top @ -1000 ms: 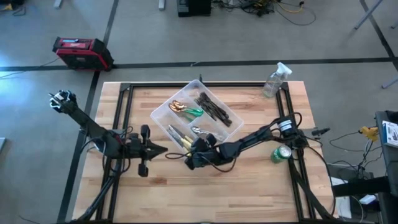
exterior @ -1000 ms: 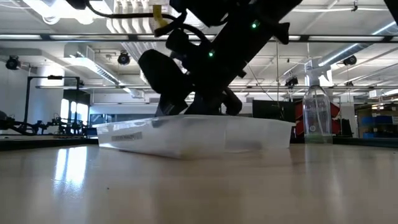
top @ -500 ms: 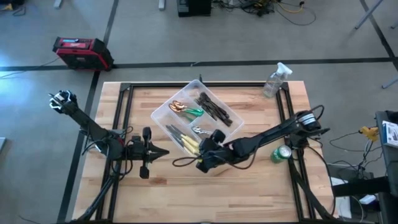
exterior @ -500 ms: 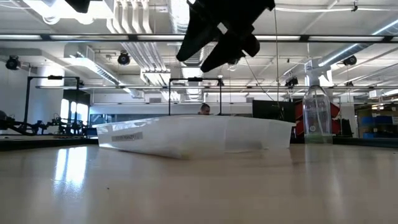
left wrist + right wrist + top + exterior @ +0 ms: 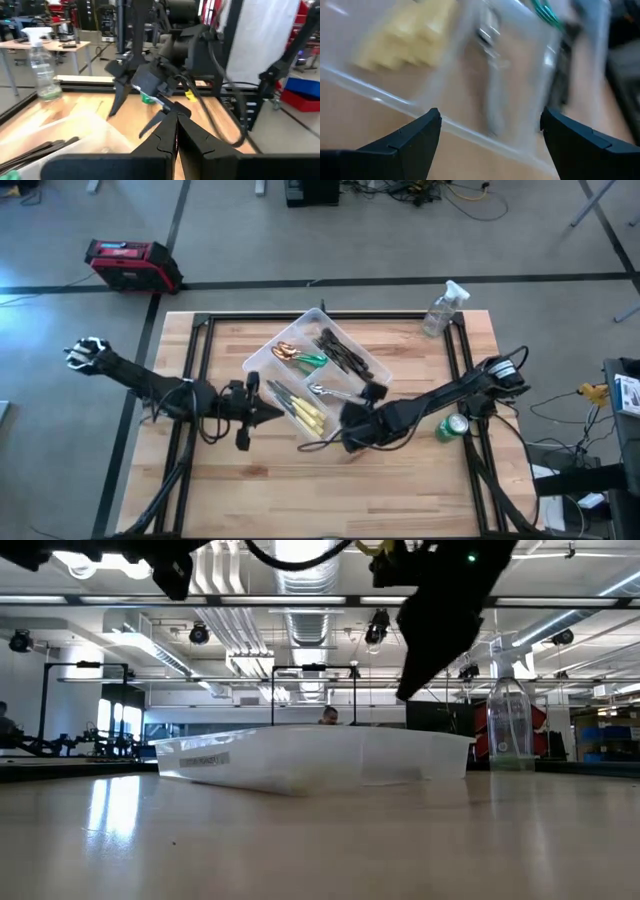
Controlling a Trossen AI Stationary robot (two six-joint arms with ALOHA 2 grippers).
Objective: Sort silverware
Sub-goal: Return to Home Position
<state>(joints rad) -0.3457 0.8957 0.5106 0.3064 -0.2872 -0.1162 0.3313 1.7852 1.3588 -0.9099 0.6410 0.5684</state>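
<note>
A clear divided tray sits mid-table and holds the silverware: gold spoons, a green-handled piece, dark forks, cream-yellow-handled knives and a silver spoon. My right gripper hangs open above the tray's near right corner, slanting down toward it, with nothing between its fingers. It also shows in the left wrist view. My left gripper is shut and empty. It points level toward the table's right, by the tray's near left side.
A clear spray bottle stands at the far right corner. A green can stands near the right edge, beside my right arm. Bare wood lies along the table's near edge. A red case sits on the floor beyond the table.
My right gripper has risen out of the tray's near side, gone toward the table's right edge and rolled. My left gripper has swung a little toward the tray, still shut.
</note>
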